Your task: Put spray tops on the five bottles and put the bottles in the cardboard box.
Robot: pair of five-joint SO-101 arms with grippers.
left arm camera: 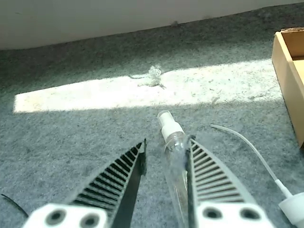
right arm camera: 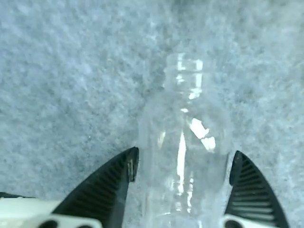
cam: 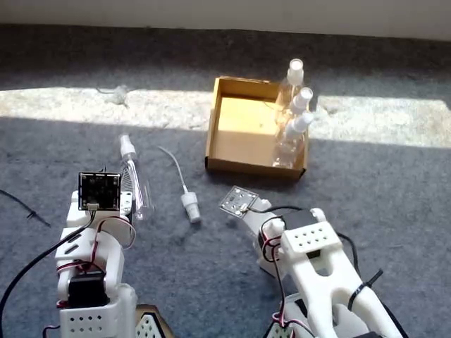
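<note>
Pointing mostly forward, left gripper (left arm camera: 167, 141) gapes beside capped bottle (left arm camera: 175, 161); right gripper (right arm camera: 184, 159) clamps uncapped bottle (right arm camera: 183, 123).

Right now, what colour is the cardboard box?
Tan brown; the cardboard box shows best in the high view.

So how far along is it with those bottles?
Three capped bottles stand in the cardboard box. A fourth capped bottle lies beside the open left gripper; an uncapped bottle is at the right gripper. A loose spray top awaits it. Both need boxing.
</note>
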